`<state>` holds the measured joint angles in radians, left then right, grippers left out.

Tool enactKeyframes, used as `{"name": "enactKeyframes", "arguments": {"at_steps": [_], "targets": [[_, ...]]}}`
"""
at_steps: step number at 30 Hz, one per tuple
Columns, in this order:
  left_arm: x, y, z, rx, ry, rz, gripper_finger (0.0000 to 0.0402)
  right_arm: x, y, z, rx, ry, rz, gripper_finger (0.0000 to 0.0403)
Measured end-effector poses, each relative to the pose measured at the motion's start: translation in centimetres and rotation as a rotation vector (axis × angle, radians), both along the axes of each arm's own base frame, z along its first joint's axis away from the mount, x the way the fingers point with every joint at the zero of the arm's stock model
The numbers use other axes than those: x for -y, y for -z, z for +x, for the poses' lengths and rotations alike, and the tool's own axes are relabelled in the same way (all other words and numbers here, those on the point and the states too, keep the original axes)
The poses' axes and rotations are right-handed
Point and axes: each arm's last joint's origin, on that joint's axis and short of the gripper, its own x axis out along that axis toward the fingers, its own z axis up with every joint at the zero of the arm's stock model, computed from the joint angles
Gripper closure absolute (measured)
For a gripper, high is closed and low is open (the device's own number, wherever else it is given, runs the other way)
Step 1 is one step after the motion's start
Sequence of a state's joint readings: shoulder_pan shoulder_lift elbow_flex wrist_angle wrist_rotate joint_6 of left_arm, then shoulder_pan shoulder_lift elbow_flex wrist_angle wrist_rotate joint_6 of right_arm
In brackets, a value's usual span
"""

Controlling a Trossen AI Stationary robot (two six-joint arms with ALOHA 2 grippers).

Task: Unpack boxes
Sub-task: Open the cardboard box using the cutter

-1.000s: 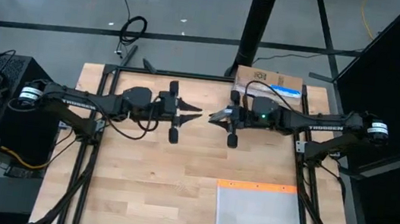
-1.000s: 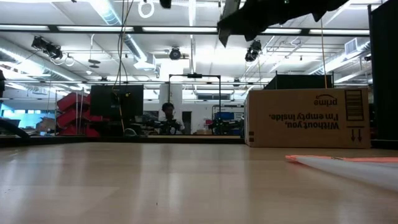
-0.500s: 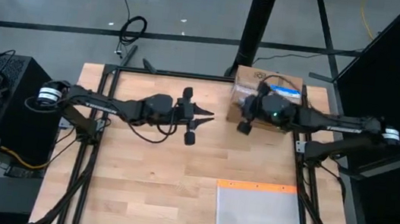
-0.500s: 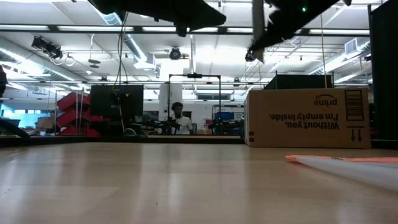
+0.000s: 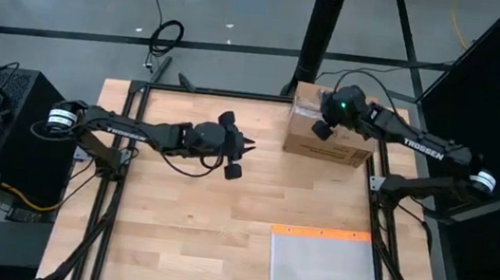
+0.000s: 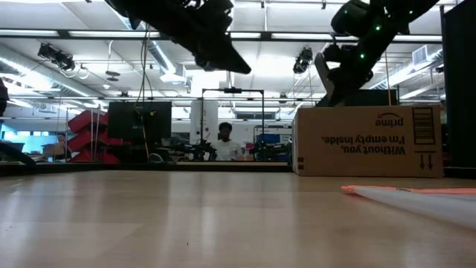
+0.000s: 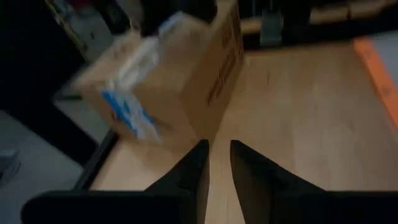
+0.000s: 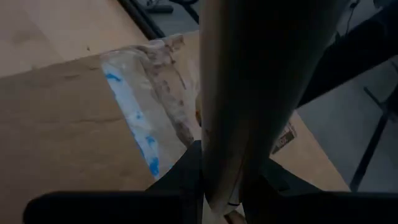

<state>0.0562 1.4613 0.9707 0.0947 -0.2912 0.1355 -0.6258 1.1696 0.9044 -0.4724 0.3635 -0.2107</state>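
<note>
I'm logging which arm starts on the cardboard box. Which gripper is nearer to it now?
Right. The right gripper hangs directly over the cardboard box at the table's far right corner. The left gripper is off to the box's side, over bare table near the middle.

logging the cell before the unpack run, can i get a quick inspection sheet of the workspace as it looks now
surface: light wooden table, bare across the middle.
job's things: one brown cardboard box at the far right edge, flaps closed, white-and-blue label on top.
clutter: flat clear pouch with orange edge at the near right corner.
grippers: left gripper slightly open, empty, above mid-table, pointing at the box. right gripper shut, over the box's top by the label; contact cannot be told.
cables: black cable on the floor beyond the table; leads run along both arms.
surroundings: black column behind the table, black unit on the left, a person far back in the room.
</note>
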Motion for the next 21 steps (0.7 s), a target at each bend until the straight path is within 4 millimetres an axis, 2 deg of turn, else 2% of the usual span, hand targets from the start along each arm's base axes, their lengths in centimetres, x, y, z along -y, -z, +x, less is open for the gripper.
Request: {"name": "enactKeyframes", "arguments": {"at_steps": [13, 17, 21], "targets": [[0.4, 0.5, -0.7, -0.075, -0.022, -0.07, 0.0354, 7.8, -1.1, -1.1, -0.219, 0.198, -0.061, 0.0358], [1.4, 0.7, -1.1, -0.112, -0.011, -0.103, 0.035, 10.0, 0.9, -1.6, -0.372, 0.258, -0.05, 0.0358], [2.9, 0.2, -1.6, -0.113, 0.035, -0.111, 0.035, 10.2, 2.3, -0.5, -0.425, 0.232, -0.032, 0.0358]]}}
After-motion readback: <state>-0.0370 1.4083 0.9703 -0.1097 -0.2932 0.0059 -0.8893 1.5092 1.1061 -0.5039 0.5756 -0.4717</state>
